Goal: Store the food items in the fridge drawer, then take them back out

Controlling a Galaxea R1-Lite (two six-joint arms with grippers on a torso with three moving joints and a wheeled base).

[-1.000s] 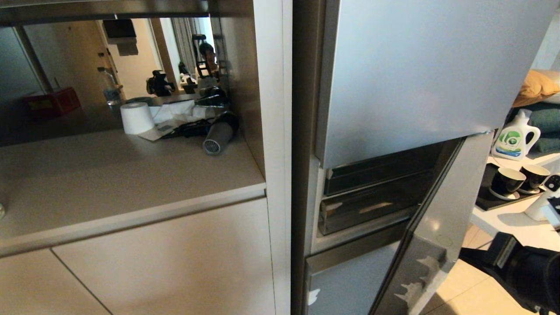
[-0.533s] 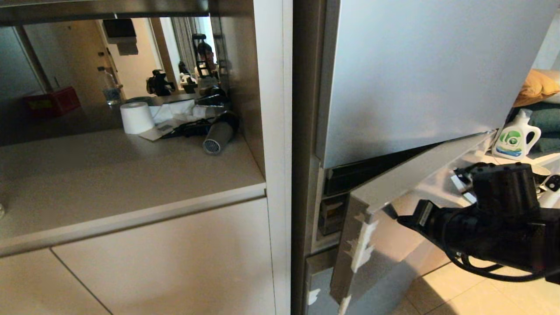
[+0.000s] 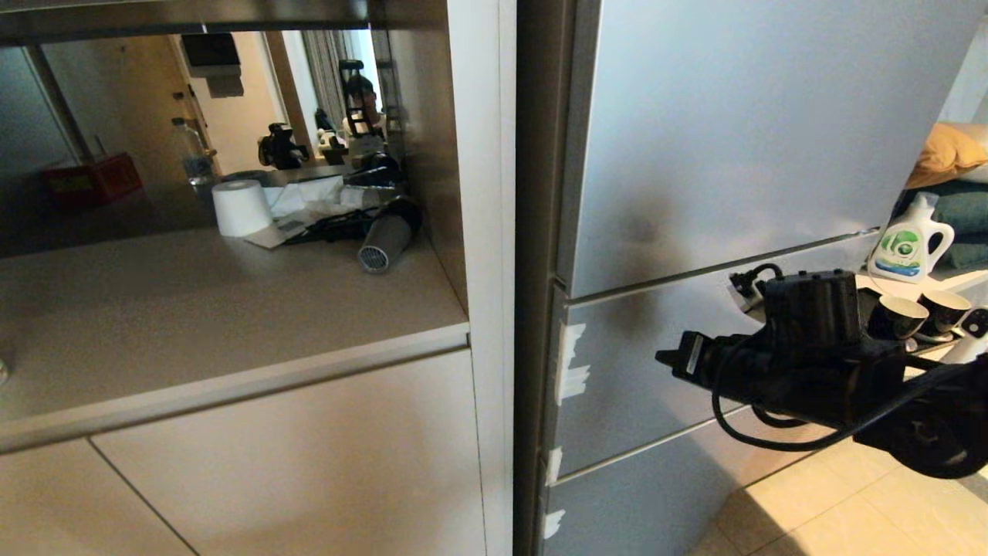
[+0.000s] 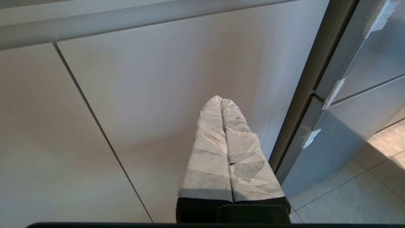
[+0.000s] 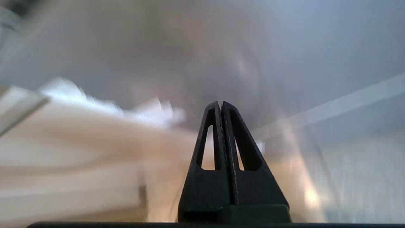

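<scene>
Before flush fridge drawer [image 3: 641, 371], right gripper [image 3: 665, 359] jaws together, left gripper [image 4: 220, 100] jaws together.

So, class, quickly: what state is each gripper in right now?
Left gripper: shut, holding nothing.
Right gripper: shut, holding nothing.

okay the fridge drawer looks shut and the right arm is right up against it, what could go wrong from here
1. The right gripper, shut and empty, sits close to the fridge drawer; pushing further could jam its tips into the panel.
2. The white tape strips on the drawer's edge look ragged, so a swipe might peel them.
3. The arm's loose cable hangs near the panel below and could snag.
</scene>
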